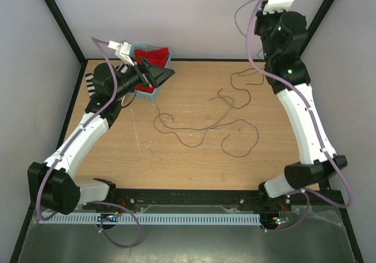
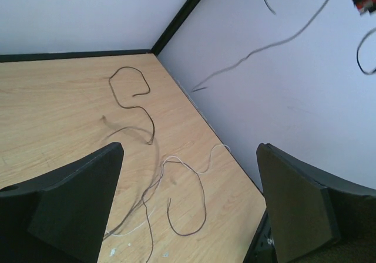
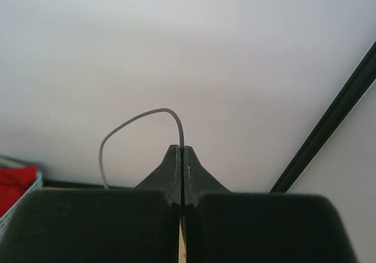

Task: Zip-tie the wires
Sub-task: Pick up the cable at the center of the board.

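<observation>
Wood tabletop (image 1: 117,157): wires (image 1: 200,124) loop loose beyond the wide-open, empty left gripper (image 2: 188,204). Only the right wrist view shows the right gripper (image 3: 182,157) clamped on a grey strand (image 3: 135,117). Blue basket (image 1: 150,96) beside the left gripper holds something red (image 1: 154,56).

The left arm stretches forward, the left end effector (image 2: 189,151) spread wide. The right arm rears up high, the right end effector (image 3: 181,157) clamped on the wires (image 3: 138,117).

A lab robot cell: white walls (image 1: 188,16) and black frame (image 1: 59,22) boxed a wooden table (image 1: 147,163), arms (image 1: 302,128) bolted at 6 o'clock.
</observation>
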Robot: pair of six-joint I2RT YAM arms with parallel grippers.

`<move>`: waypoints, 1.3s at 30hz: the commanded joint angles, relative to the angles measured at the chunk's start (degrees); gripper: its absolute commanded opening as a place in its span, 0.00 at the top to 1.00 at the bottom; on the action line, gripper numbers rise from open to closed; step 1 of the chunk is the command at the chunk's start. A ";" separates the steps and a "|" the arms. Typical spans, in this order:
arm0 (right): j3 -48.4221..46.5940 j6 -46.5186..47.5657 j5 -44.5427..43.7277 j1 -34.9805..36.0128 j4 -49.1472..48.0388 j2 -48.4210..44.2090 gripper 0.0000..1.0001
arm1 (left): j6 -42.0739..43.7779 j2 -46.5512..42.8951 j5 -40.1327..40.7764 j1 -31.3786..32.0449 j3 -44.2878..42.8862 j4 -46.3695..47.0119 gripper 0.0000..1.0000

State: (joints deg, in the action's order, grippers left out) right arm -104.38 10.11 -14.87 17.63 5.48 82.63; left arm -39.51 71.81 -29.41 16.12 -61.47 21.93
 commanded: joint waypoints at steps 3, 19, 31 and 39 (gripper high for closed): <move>-12.46 5.44 -4.24 0.03 -7.90 9.95 1.00 | -1.10 1.26 0.18 0.58 0.29 2.76 0.03; 14.83 -10.82 19.57 0.05 -1.53 -12.55 1.00 | -6.04 2.68 -11.27 1.90 -2.56 7.33 0.06; 27.66 -20.92 33.22 0.04 -1.10 -26.38 1.00 | -14.43 10.25 -15.21 12.84 -6.02 20.69 0.09; 31.71 -23.42 36.54 0.05 -1.07 -29.25 1.00 | -18.94 15.59 -13.72 15.65 -5.99 30.56 0.23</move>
State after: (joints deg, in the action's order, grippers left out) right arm -73.58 -10.63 18.31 17.61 5.93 54.87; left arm -56.47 86.37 -43.44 30.55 -65.65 44.88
